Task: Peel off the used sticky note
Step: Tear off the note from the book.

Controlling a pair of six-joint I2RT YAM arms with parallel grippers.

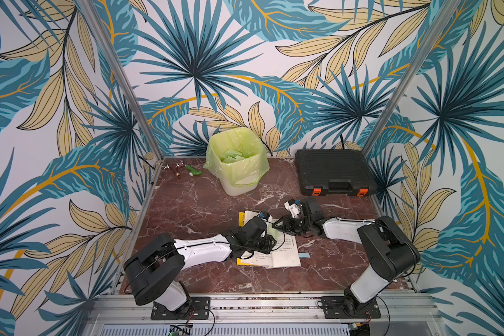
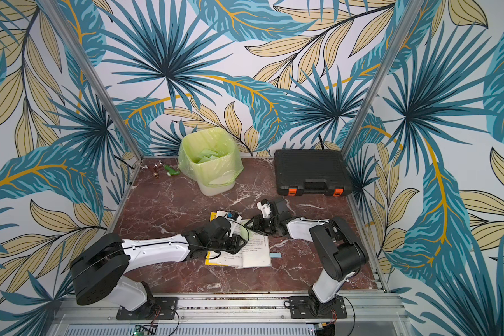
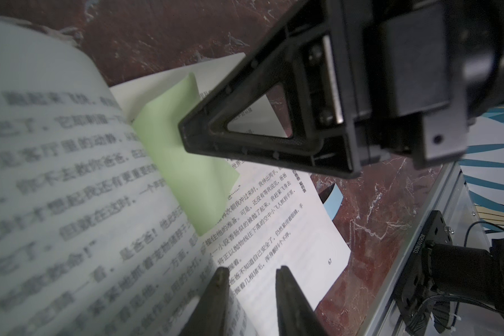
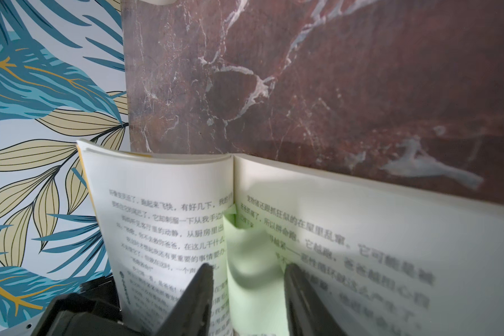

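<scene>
- At the far left corner of the desk point(image 1: 192, 209) we see a small cluster of metal fittings point(image 1: 173, 168), too small for us to count, and one green piece point(image 1: 193, 171) just beside them
- We count one bin point(image 1: 239, 189), dressed in one pale green liner point(image 1: 236, 171); inside it lie several green slips point(image 1: 230, 157), heaped so that we cannot number them
- We count two pincers. The left pincer point(image 3: 252, 270) rests low over the near edge of the book, its jaws a little apart; we cannot tell whether a page is caught between them
- One book point(image 1: 282, 253) lies open mid-desk, its left pages curling upward
- One sticky note point(image 3: 186, 180), green and curled, sits on the right page close to the spine
- The right pincer point(image 4: 248, 269) is spread, one jaw on each side of the curled note, not pressed onto it
- One blue strip point(image 1: 303, 255) lies on the desk just beside the book's right edge
- One black case point(image 1: 332, 168) sits closed at the far right, with two orange latches point(image 1: 317, 191)
</scene>
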